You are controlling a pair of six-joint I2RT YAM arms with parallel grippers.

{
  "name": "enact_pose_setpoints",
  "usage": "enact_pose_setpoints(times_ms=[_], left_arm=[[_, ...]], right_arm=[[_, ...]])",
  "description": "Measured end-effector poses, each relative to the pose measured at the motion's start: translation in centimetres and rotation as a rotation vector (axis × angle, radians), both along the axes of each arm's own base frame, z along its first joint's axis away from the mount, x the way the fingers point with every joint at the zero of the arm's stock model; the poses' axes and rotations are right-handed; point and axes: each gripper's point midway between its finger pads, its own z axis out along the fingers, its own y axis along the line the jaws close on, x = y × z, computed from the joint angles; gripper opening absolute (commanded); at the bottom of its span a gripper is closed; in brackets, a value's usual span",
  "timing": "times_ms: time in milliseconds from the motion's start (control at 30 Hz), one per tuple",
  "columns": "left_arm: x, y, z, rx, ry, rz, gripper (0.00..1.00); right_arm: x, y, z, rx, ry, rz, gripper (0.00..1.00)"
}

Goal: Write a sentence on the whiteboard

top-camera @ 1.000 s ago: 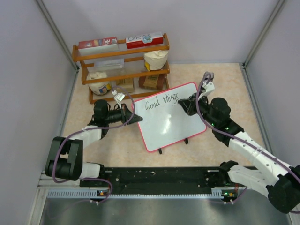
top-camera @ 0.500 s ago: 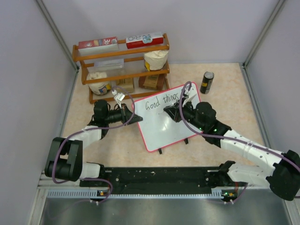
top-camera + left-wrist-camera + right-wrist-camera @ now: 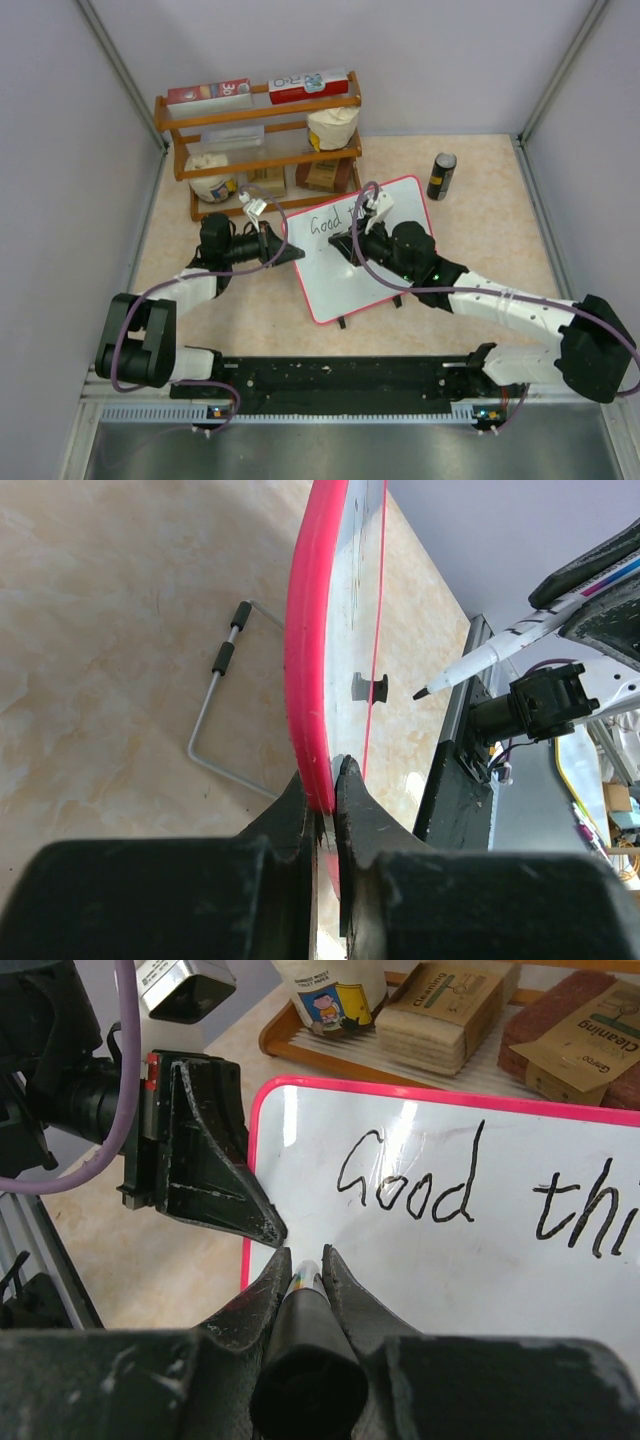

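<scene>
Whiteboard [image 3: 322, 272], propped mid-table with its long axis slanted toward the far right corner, is clamped at its left frame edge by the left end effector [image 3: 322, 778], while a marker [image 3: 305, 1355], gripped tight in the nearer right end effector [image 3: 303, 1265], is pointed at blank surface directly beneath "Good" of the sentence [image 3: 408, 1188].

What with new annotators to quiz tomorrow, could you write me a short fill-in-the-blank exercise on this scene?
1. The left pincer is ____ on the thin red-pink frame of the glossy white rectangular whiteboard.
2. The right pincer grips a white, black-tipped ____ over the board.
3. The first word of the black handwritten sentence reads ____.

Missing words: shut; marker; Good.
</scene>
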Motion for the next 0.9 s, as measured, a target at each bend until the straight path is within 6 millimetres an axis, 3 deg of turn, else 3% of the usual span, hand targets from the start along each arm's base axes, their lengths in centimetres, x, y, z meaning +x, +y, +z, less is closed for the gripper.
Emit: enact_pose_setpoints(times_ms=[567, 900], left_arm=[[0.0, 0.0, 0.0, 0.001, -0.004, -0.001, 0.0], [0.0, 0.0, 0.0, 0.002, -0.003, 0.001, 0.0]], right_arm=[[1.8, 0.1, -0.1, -0.022, -0.019, -0.074, 0.0], [2.2, 0.2, -1.3, -0.047, -0.002, -0.087, 0.0]])
